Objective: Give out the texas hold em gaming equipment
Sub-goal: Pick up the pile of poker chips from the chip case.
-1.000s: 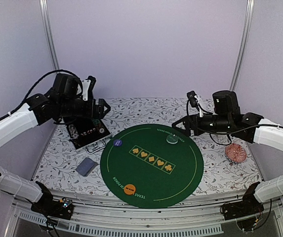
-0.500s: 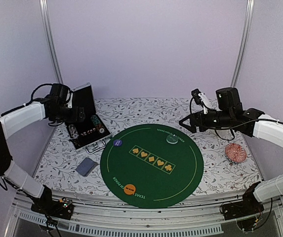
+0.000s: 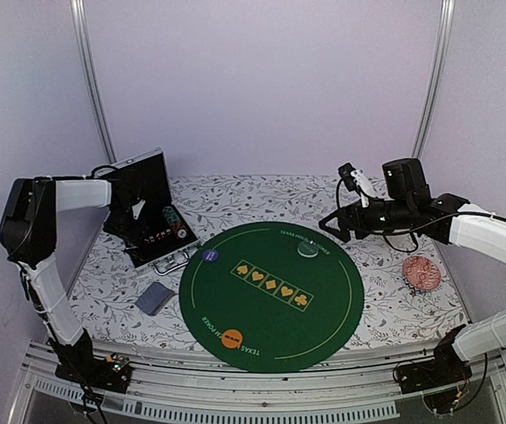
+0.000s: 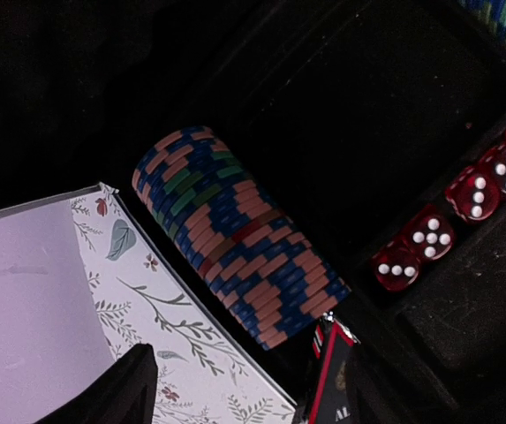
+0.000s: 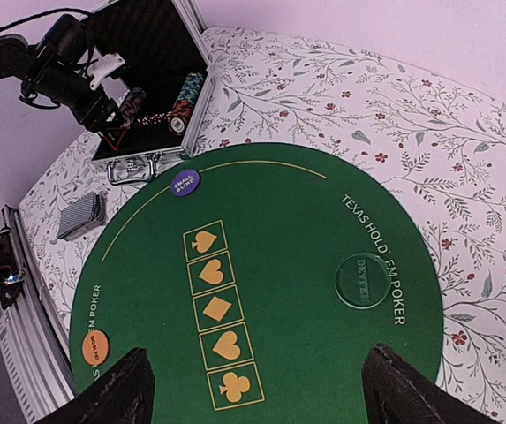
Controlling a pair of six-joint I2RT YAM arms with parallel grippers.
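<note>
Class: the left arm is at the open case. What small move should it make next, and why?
Probably lower the left gripper onto the row of poker chips and close: they lie in the case just ahead of its open fingers, nothing is held, and the green mat shows no chip stacks yet.

The green mat [image 5: 305, 353] carried the arc lettering "TEXAS HOLD 'EM POKER" along its far-right rim, and "…M POKER" was legible at its near-left rim. A row of five yellow boxes [image 5: 216, 307] showed spade, heart, diamond, heart, club. The purple disc [image 5: 185, 183] read "SMALL BLIND". The clear disc [image 5: 363, 280] read "DEALER". Print on the orange disc [image 5: 95, 346] was too small to read. The red dice [image 4: 431, 238] showed white pips. The red-edged marker [image 4: 330, 389] showed the letters "AL".
</note>
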